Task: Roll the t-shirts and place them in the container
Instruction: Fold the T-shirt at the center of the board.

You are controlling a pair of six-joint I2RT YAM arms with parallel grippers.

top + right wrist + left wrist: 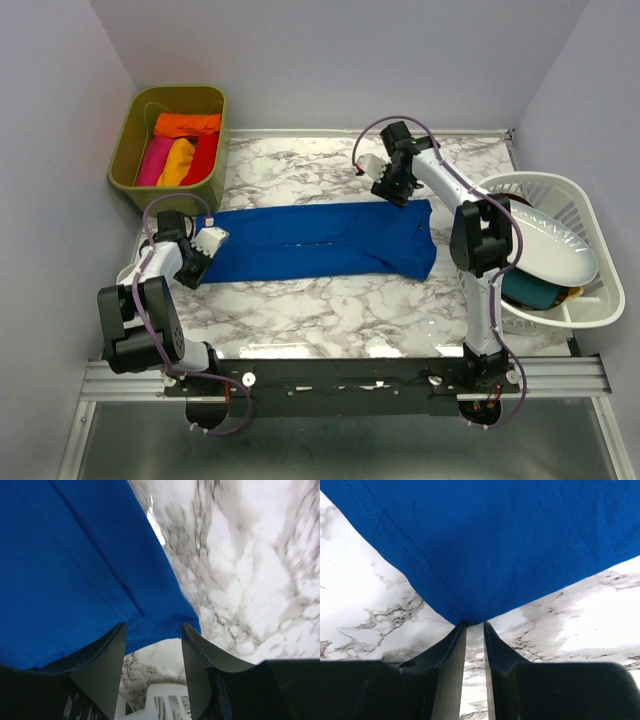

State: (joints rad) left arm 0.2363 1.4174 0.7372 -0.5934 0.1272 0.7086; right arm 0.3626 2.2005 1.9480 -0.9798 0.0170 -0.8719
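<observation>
Looking down from above, the blue shirt lies flat on the table, folded into one long strip from side to side. The left claw sits at its left end. The right claw hovers over its far right corner. Some bright shirts are bundled in the green tub at the back left.

From the left claw's own camera, the two fingers are nearly together and sit at the very corner of the blue shirt. The cloth looks soft and smooth, with a stitched hem.

From the right claw's camera, the fingers stand wide apart with nothing between them. The shirt's edge lies just past them, a bit blurry.

I think rolling comes next. To do it well, both claws should grab one end evenly, keep the edges lined up and roll tight, so it doesn't go crooked.
</observation>
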